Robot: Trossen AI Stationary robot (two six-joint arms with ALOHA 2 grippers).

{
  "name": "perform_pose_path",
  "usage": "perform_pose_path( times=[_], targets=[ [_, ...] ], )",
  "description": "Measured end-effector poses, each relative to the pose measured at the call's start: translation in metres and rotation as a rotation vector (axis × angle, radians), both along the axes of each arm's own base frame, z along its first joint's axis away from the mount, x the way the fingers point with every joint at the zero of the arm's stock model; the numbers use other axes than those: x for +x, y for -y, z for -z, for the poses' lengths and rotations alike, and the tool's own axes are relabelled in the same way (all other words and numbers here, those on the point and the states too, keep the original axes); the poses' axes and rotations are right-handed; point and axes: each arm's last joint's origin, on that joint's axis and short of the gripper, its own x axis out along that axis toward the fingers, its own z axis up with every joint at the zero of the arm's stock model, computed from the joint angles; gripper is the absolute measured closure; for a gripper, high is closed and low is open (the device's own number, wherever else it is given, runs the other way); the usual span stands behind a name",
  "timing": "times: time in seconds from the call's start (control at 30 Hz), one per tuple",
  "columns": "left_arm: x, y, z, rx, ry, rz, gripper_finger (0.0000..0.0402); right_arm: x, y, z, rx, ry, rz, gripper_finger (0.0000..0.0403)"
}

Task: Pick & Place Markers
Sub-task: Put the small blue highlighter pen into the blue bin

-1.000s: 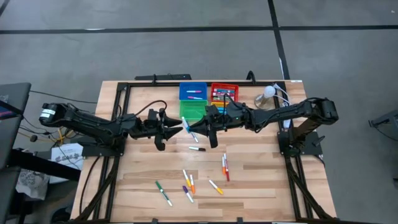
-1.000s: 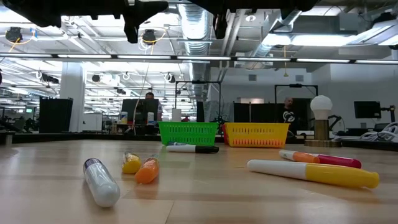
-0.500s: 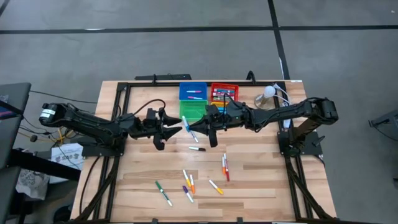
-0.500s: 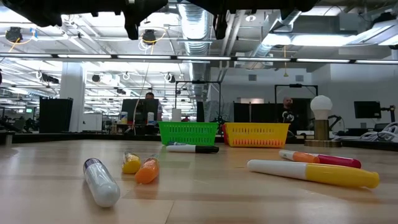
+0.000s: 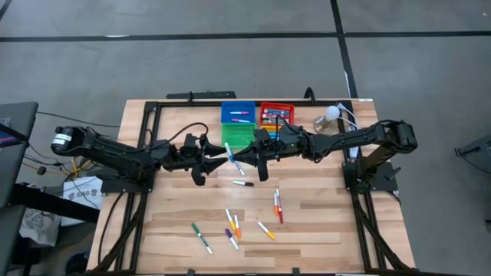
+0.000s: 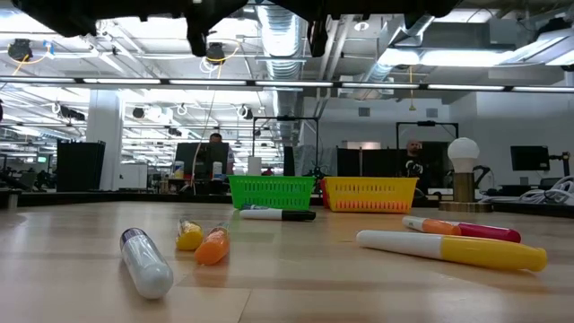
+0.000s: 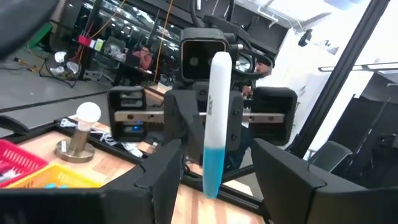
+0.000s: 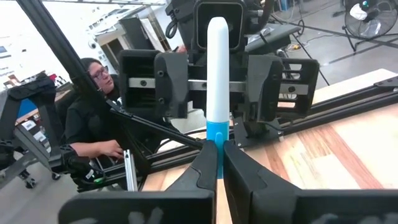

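Light: bright, even, from ceiling strip lamps (image 6: 269, 82) overhead.
Shadows: soft, faint on the surface (image 5: 322, 222).
Glare: white wash behind left wrist view.
Focus: near markers (image 6: 146, 262) blurred.

Marker (image 5: 235, 159) between both end effectors

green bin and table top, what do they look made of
green bin: looks like moulded plastic, going by its even bright colour and slotted mesh walls. Table top: looks like wood with a smooth, lightly sheened finish; pale planks with visible grain and seams.
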Motion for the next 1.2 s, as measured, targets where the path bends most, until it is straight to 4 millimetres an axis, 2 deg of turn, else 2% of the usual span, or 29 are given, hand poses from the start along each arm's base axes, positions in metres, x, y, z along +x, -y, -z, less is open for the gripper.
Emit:
perform_pose_path(
  times=[0.17, 0.43, 0.6, 0.87, 1.2],
  targets=[
    [0.014, 0.003, -0.006, 0.034, 0.003, 0.033, 0.0195, 0.000, 0.000, 0.000, 0.000, 0.000, 0.000, 0.0398],
    [0.018, -0.001, -0.008, 0.019, 0.002, 0.023, 0.0195, 0.000, -0.003, 0.000, 0.001, -0.001, -0.012, 0.0398],
    [0.018, -0.001, -0.008, 0.011, 0.002, 0.024, 0.0237, 0.000, -0.003, 0.000, 0.001, -0.001, -0.012, 0.0399],
    [0.018, -0.001, -0.008, 0.010, 0.003, 0.023, 0.0359, 0.000, -0.003, 0.000, 0.002, -0.001, -0.012, 0.0398],
    [0.018, -0.001, -0.008, -0.016, 0.004, 0.028, 0.0361, 0.000, -0.003, 0.000, 0.002, -0.001, -0.013, 0.0382]
  ],
)
